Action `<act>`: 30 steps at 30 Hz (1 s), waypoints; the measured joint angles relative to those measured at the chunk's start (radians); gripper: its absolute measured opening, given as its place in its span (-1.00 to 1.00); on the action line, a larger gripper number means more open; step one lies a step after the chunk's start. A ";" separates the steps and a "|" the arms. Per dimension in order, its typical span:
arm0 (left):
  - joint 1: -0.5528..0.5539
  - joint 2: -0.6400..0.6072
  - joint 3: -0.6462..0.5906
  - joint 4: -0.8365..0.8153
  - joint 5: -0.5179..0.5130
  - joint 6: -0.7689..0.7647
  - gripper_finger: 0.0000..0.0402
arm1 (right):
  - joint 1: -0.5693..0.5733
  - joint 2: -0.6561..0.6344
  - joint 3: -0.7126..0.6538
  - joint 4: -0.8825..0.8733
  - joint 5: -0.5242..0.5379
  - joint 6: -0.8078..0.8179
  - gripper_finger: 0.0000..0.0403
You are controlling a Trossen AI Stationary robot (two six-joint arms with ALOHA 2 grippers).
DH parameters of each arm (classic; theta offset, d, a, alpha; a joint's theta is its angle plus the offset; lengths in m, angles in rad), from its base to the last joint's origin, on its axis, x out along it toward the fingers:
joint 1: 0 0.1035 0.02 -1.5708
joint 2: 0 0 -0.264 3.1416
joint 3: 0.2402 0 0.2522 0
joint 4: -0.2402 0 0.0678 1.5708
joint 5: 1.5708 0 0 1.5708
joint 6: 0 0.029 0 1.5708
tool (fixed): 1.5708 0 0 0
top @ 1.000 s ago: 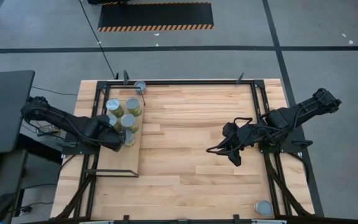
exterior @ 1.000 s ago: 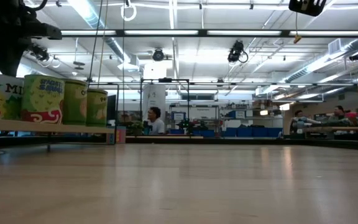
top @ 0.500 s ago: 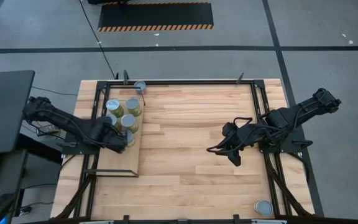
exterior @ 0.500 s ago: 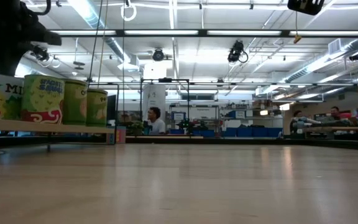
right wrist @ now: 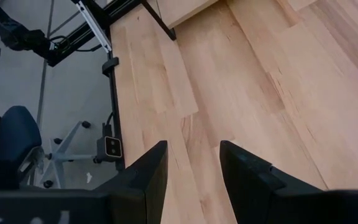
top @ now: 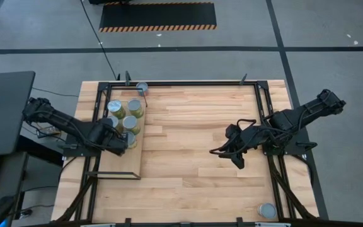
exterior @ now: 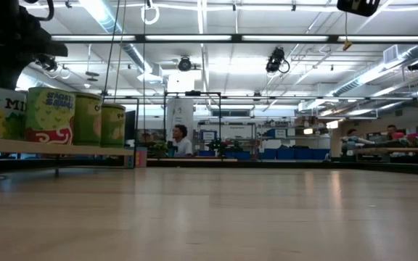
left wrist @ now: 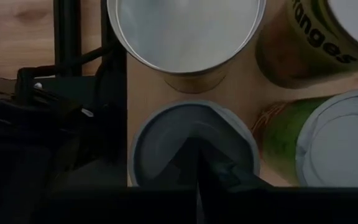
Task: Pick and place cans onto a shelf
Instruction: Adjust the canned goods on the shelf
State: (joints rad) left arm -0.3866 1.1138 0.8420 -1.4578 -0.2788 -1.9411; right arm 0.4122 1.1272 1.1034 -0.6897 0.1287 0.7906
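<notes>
Several cans stand upright on their bases in a cluster (top: 131, 123) at the far end of the pale shelf board (top: 120, 165) on the table's left. They show in the low view (exterior: 49, 114) and as silver tops in the left wrist view (left wrist: 185, 31). My left gripper (top: 120, 141) is over the cluster's near edge, right above one can's top (left wrist: 166, 134). My right gripper (top: 235, 154) is open and empty over bare tabletop right of centre (right wrist: 194, 180). Two more cans stand off the shelf, one at the far edge (top: 142, 87) and one at the near right corner (top: 267, 210).
A black metal frame runs along the table's far, left and right sides (top: 188, 82). The shelf's near half (top: 118, 161) is bare board. Wide plank tabletop (top: 188, 164) lies between the two arms. People sit far off in the room behind the table (exterior: 180, 139).
My left gripper has dipped slightly over the shelf. The cans have stayed where they were.
</notes>
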 joint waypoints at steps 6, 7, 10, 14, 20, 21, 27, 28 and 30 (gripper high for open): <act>0.000 -0.002 0.038 -0.028 0.016 0.002 -0.88 | 0.000 0.000 0.000 0.000 0.000 -0.001 -0.24; 0.000 -0.002 0.039 -0.029 0.017 0.008 -0.87 | 0.000 0.000 0.000 0.000 0.000 -0.003 -0.24; 0.000 -0.002 0.039 -0.029 0.025 0.011 -0.85 | 0.000 0.000 0.000 0.000 0.000 -0.005 -0.24; 0.000 -0.002 0.039 -0.031 0.023 0.009 -0.85 | 0.000 0.000 0.000 0.000 0.000 -0.005 -0.24; 0.000 -0.003 0.050 -0.034 0.020 0.013 -0.81 | 0.000 0.000 0.000 0.000 0.000 -0.007 -0.24; 0.000 -0.003 0.061 -0.034 0.019 0.020 -0.80 | 0.000 0.000 0.000 0.000 0.000 -0.007 -0.24; 0.000 -0.004 0.163 -0.053 -0.010 0.066 -0.65 | 0.000 0.000 0.000 0.000 0.000 -0.008 -0.24; -0.004 -0.003 0.178 -0.038 -0.025 0.065 -0.62 | 0.000 0.000 0.000 0.000 0.000 -0.009 -0.24; -0.021 -0.003 0.188 0.031 -0.091 0.068 -0.57 | 0.000 0.000 0.000 0.000 0.000 -0.018 -0.24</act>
State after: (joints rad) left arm -0.4075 1.1110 1.0298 -1.4268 -0.3695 -1.8736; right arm 0.4122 1.1271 1.1034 -0.6895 0.1284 0.7728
